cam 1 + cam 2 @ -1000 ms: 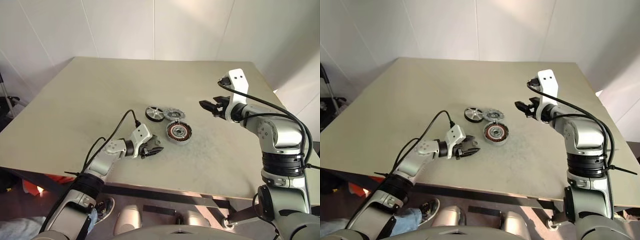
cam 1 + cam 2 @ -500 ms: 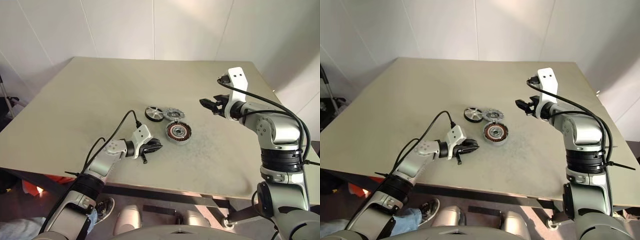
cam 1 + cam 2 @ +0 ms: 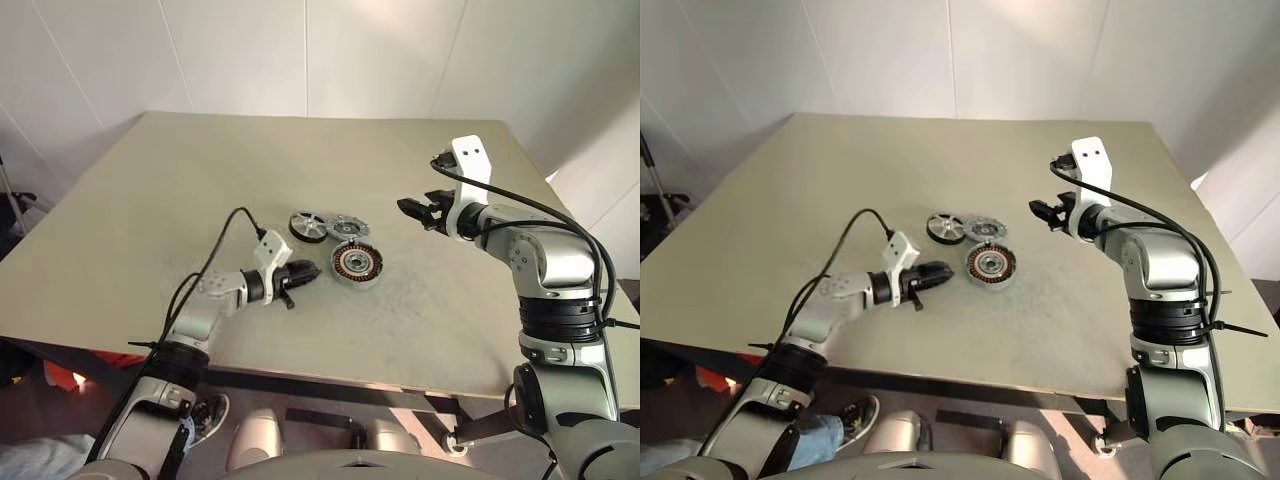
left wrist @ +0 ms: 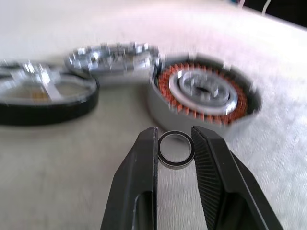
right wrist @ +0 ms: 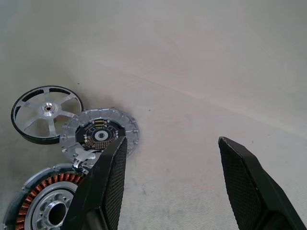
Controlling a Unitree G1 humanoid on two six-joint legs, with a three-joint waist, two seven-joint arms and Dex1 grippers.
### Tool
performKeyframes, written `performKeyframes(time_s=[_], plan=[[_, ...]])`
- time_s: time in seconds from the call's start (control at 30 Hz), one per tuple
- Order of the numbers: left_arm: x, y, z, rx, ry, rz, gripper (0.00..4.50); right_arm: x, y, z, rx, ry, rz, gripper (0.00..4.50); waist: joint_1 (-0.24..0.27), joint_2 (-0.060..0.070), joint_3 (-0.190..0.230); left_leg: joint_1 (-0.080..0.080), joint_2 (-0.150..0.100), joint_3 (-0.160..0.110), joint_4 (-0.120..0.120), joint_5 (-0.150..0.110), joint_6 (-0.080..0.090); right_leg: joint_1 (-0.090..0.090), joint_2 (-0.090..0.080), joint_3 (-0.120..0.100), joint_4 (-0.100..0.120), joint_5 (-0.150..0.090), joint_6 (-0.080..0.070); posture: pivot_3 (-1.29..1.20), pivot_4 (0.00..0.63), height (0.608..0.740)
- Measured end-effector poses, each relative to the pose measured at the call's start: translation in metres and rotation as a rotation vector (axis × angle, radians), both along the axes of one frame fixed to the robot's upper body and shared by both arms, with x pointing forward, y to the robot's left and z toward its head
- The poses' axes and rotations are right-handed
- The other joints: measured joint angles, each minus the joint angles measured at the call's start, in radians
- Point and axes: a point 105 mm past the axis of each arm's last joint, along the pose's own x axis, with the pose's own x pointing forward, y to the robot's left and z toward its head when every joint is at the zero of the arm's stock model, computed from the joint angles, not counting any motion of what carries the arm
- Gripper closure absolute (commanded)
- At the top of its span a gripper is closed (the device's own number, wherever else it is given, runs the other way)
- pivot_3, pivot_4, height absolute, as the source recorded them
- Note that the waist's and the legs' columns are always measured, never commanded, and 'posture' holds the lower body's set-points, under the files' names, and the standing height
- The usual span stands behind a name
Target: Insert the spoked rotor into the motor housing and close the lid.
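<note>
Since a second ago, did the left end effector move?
Yes. The left end effector, pinching a small ring, lifted off the table and edged toward the housing, which stayed put.

Blurred in the left wrist view: spoked rotor (image 4: 45,98), cut off at the picture's edge, spokes smeared; lid (image 4: 112,64) behind it, cut-outs unreadable; motor housing (image 4: 204,93) soft, single windings not separable. Small metal ring (image 4: 175,149) between the left gripper (image 4: 175,143) jaws, too small to make out in the head views. In the right wrist view, motor housing (image 5: 45,208) partly covered by a finger of the right gripper (image 5: 170,148) and cut by the picture's edge; lid (image 5: 99,134) partly overlapping it, markings on its dark centre too fine to read. Near corners of the surface (image 3: 150,200) out of frame.
</note>
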Motion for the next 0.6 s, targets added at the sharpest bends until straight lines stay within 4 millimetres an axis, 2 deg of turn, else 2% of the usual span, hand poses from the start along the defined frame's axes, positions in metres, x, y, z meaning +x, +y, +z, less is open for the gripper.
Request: performKeyframes(time_s=[0.1,0.2,0.4,0.6], plan=[[0.005,-0.008,0.024,-0.066,-0.027,-0.027,3.75,0.000,0.001,0.000,-0.001,-0.005,0.001,1.11,0.001,0.000,0.000,-0.001,0.000,0.001,0.000,-0.001,0.001,-0.001,0.000,0.000,-0.001,0.000,0.000,0.00,0.000,0.740],[0.008,-0.018,0.033,-0.076,-0.034,-0.063,3.75,0.001,-0.001,0.001,-0.004,-0.009,-0.007,1.11,0.000,0.000,0.000,-0.001,0.000,0.001,0.000,-0.001,0.001,-0.001,0.000,0.000,-0.001,0.000,0.001,0.00,0.000,0.740],[0.014,-0.045,0.021,0.033,-0.028,-0.156,3.75,0.001,-0.001,0.001,-0.005,-0.018,-0.015,1.11,0.002,-0.001,0.001,-0.001,0.000,0.001,0.000,-0.001,0.001,0.000,0.000,0.000,-0.001,-0.001,0.001,0.00,0.000,0.740],[0.020,-0.058,0.006,0.119,-0.030,-0.194,3.75,0.001,-0.004,-0.001,-0.007,-0.014,-0.033,1.11,0.002,-0.001,0.001,-0.001,0.000,0.001,-0.001,-0.001,0.001,-0.001,0.000,0.000,-0.001,-0.001,0.002,0.00,0.000,0.740]])
